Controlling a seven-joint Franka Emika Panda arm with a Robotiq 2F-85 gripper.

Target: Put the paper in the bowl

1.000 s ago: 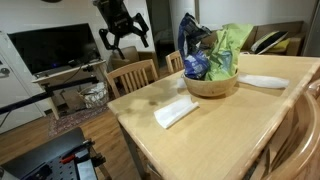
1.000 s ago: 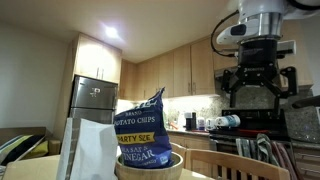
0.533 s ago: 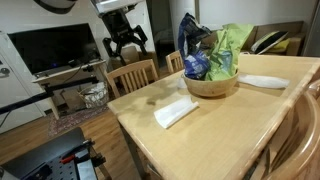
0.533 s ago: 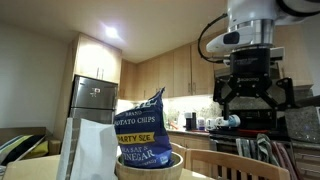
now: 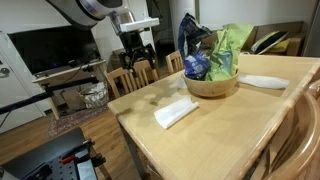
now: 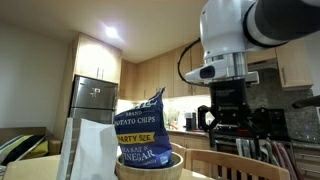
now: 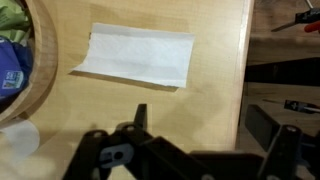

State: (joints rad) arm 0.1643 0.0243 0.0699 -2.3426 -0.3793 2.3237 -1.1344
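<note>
Gripper (image 5: pixel 138 54) hangs high over the end of the wooden table (image 5: pixel 235 135), by a chair (image 5: pixel 132 76). Its fingers are spread fully apart and nothing is between them. The wrist view looks straight down, which suggests it is lining up for a descent.

Paper napkin (image 7: pixel 135 55) lies flat on the tabletop, ahead of the open fingers, near the wooden bowl (image 5: pixel 212 86) but apart from it. It has not yet been touched.

The bowl is already crowded with blue and green snack bags (image 5: pixel 207 50) (the blue one reads as potato chips in an exterior view), so free room for the napkin looks limited.

My judgement is that the wide stance suits straddling the napkin's short side. Thin paper lying flat will likely need the fingertips pressed close to the wood.
</note>
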